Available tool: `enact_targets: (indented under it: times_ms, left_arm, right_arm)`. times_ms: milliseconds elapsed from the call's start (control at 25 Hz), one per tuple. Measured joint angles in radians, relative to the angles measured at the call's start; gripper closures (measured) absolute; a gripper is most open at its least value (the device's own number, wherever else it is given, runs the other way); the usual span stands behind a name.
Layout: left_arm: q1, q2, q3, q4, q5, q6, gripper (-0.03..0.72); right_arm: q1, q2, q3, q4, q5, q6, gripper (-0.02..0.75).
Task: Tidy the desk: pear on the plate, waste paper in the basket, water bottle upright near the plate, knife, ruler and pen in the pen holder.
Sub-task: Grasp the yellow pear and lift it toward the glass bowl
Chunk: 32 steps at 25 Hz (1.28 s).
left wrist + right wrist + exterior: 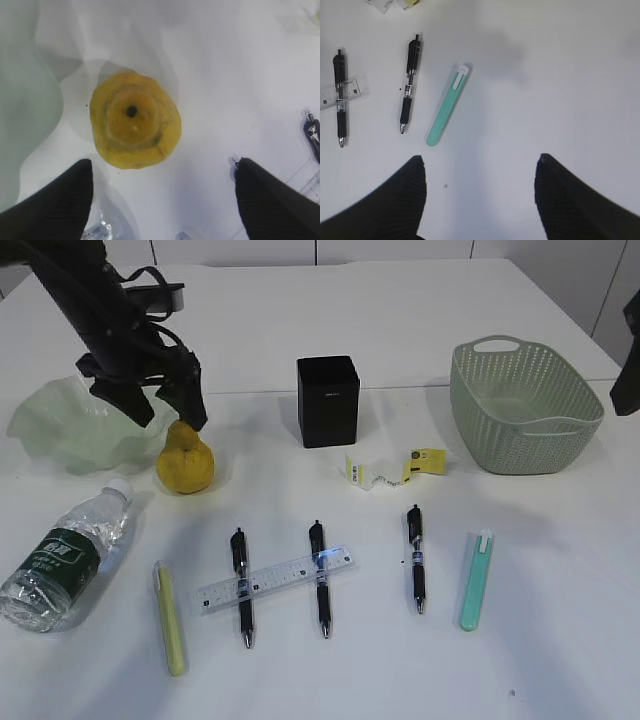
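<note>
The yellow pear (185, 462) stands upright on the table just right of the pale green wavy plate (70, 425). My left gripper (163, 405) hovers open right above the pear (135, 120), holding nothing, its fingertips (82, 170) wide apart. The water bottle (65, 555) lies on its side at the front left. The clear ruler (275, 580) lies across two black pens (242, 585), with a third pen (416, 555) further right. A teal knife (477, 578) and a yellow one (170, 618) lie flat. The waste paper (393, 468) rests between the black pen holder (328, 400) and the basket (525, 405). My right gripper (480, 159) is open and empty above bare table, right of the teal knife (447, 107).
In the exterior view only a dark part of the right arm (628, 375) shows, at the right edge beside the basket. The plate's edge (25, 100) lies close to the left of the pear. Bare table runs along the front edge and behind the pen holder.
</note>
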Motion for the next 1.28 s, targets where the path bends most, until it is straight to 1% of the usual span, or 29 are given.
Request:
enact_targets:
  times_ms: [360,800,1080,1280]
  left_arm:
    - [-0.005,0.025,0.000,-0.014,-0.006,0.002,0.047]
    - [-0.008,0.057,-0.003,-0.017,-0.070,0.002,0.047]
    - [-0.008,0.092,-0.062,-0.018,-0.072,0.002,0.047]
    - [-0.008,0.094,-0.070,-0.020,-0.068,0.002,0.047]
  right_arm:
    - [0.000,0.000,0.000,0.013,0.000,0.000,0.206]
    - [0.000,0.000,0.000,0.015,0.000,0.000,0.206]
    - [0.000,0.000,0.000,0.021,0.000,0.000,0.206]
    - [0.000,0.000,-0.003,0.023,0.000,0.000,0.206]
